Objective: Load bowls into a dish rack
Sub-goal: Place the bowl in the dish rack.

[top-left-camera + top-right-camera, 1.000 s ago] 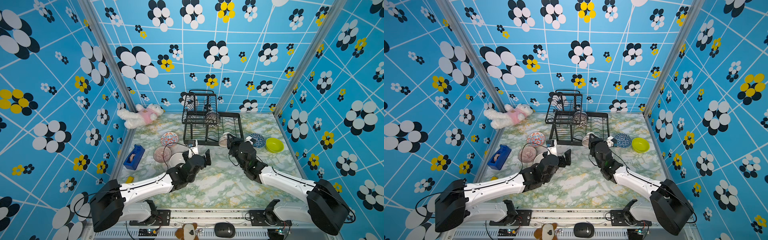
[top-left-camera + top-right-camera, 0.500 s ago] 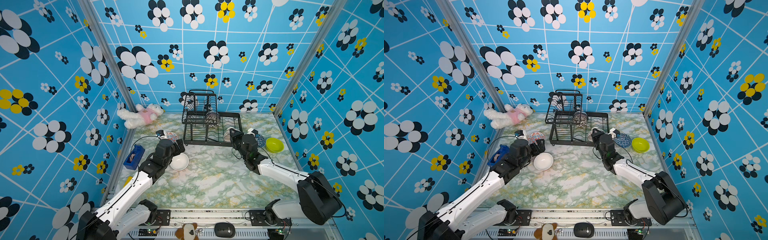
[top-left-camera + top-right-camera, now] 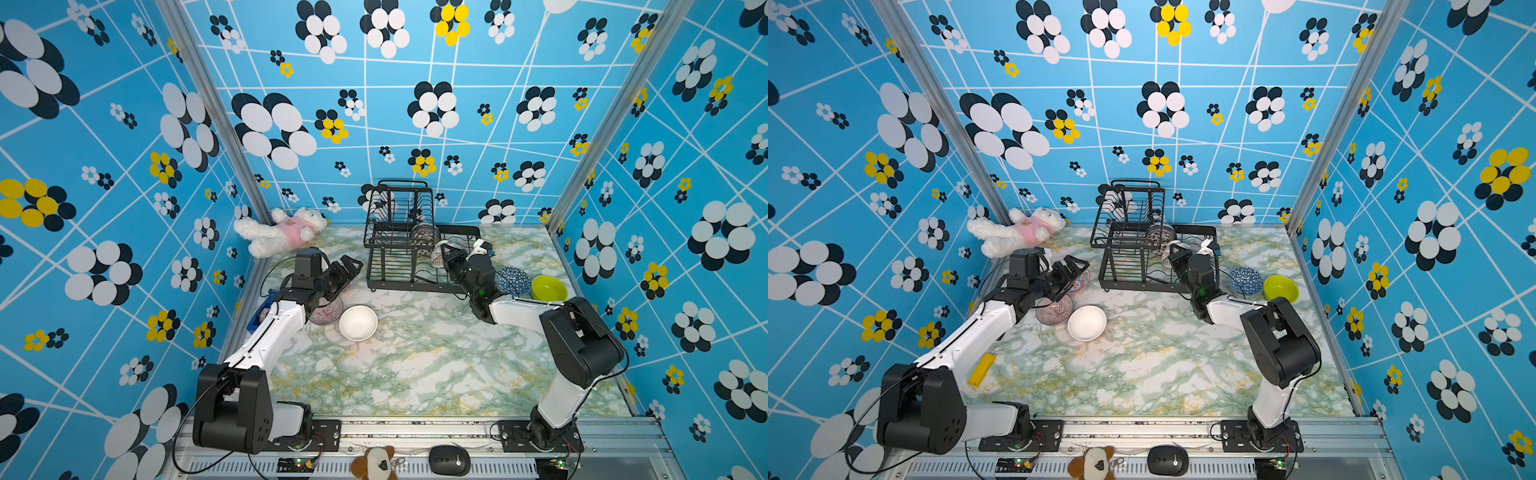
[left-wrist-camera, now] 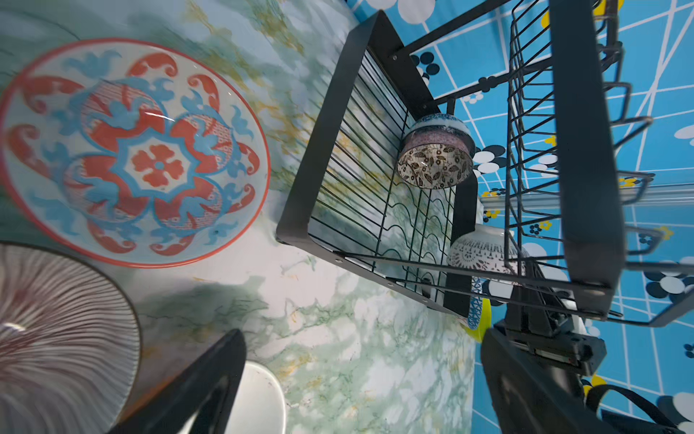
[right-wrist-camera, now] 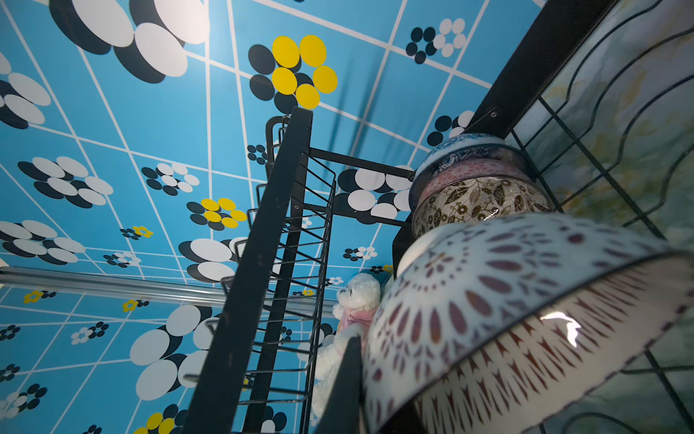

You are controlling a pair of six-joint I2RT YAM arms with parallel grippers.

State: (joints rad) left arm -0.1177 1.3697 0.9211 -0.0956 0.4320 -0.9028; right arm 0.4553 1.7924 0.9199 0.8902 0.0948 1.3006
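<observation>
1. Nearest you, the green-veined marble table (image 3: 415, 374) sits boxed in by blue walls printed with flowers. A white bowl (image 3: 358, 323) lies mouth up on it, just beside a purplish ribbed bowl (image 3: 326, 311).
2. Your left gripper (image 3: 349, 270) hangs spread wide above the red-blue floral bowl (image 4: 135, 150) and holds nothing.
3. Beyond, the dish rack (image 3: 390, 242) has its long axis across the table, parallel to the far wall, with the raised basket at its left end.
4. Your right gripper (image 3: 448, 252) is clamped tight on the rim of a white patterned bowl (image 3: 435, 257). The bowl is tipped on edge over the lower tray; you cannot tell whether it touches the wires.
5. Deeper in that tray, a nested stack of bowls (image 4: 435, 165) stands on edge.
6. A blue-and-white bowl (image 3: 513, 280) and a lime green bowl (image 3: 548, 287) sit on the table right of the rack.
</observation>
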